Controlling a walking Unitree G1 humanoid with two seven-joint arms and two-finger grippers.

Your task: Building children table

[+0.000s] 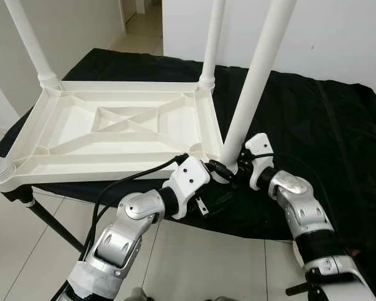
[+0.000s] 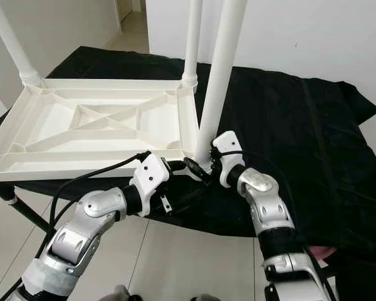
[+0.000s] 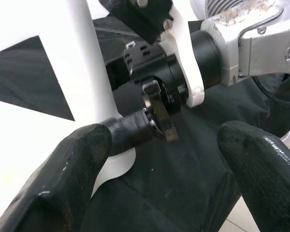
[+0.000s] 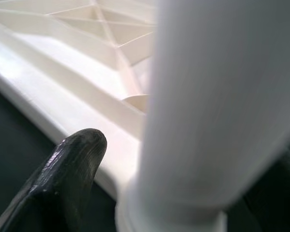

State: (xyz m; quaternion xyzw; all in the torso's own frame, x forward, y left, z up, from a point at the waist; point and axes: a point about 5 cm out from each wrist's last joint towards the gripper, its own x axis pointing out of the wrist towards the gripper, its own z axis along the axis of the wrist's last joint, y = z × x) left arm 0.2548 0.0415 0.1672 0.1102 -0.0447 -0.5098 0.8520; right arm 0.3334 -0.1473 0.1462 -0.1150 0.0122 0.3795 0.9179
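Tabletop (image 1: 113, 119) overhanging black cloth (image 1: 313, 125), right hand (image 1: 229, 168) gripping corner leg (image 1: 257, 75)

Three white legs (image 1: 255, 75) run off the top edge.

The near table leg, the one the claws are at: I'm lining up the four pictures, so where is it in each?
Left eye: near table leg, right of centre.
Right eye: centre.
Left wrist: white post, upper left.
Right wrist: broad, close, right half.
Shared landmark: upturned white tabletop.

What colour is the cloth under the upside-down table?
Black; the cloth shows best in the left eye view, beneath the white table.
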